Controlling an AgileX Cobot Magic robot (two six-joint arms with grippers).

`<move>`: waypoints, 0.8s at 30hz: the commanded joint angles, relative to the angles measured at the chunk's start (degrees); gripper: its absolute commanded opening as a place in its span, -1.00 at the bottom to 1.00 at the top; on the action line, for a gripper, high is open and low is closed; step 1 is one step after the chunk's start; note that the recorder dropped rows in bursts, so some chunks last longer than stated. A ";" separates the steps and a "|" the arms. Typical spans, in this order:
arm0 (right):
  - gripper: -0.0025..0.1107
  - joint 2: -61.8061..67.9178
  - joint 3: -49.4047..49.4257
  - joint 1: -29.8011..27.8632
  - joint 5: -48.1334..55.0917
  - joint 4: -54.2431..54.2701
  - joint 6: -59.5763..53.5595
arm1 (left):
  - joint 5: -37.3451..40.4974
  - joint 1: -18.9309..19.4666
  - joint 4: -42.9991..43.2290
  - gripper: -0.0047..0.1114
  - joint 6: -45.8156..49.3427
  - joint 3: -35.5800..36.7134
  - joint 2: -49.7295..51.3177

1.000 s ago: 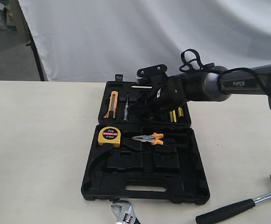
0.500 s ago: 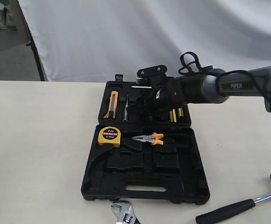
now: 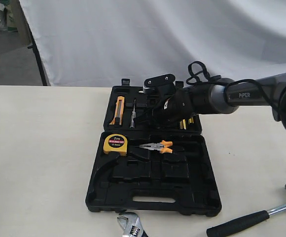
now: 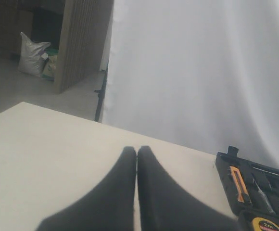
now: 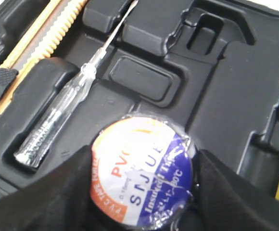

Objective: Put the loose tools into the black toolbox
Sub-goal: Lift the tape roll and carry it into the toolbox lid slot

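Black toolbox (image 3: 153, 190), far half: my right hand (image 5: 142, 211), pinching tape roll (image 5: 142, 171), has sunk lower over it; left hand (image 4: 137, 159) pressed together; placing imminent

Tape roll (image 5: 142, 171) label orange, white and blue; toolbox (image 5: 235, 96) seemingly black.

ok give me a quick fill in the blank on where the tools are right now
1. The right gripper holds the ____ over the black toolbox.
2. The left gripper is ____ and holds nothing.
3. The silver adjustable wrench lies on the ____, outside the toolbox.
4. The yellow tape measure sits beside the orange-handled ____.

Missing words: tape roll; shut; table; pliers
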 commanded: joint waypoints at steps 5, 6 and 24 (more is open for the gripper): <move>-0.63 -0.12 -0.36 -0.50 0.57 -0.91 -0.99 | -0.41 1.45 0.25 -0.91 -0.27 -0.15 -0.18; -0.46 -0.12 -0.36 -0.50 0.57 -0.91 -0.99 | -0.41 1.45 0.25 -0.91 -0.27 -0.15 -0.18; 0.68 -3.07 -0.36 -0.50 0.42 0.91 -0.94 | -0.41 1.45 0.25 -0.91 -0.27 -0.15 -0.18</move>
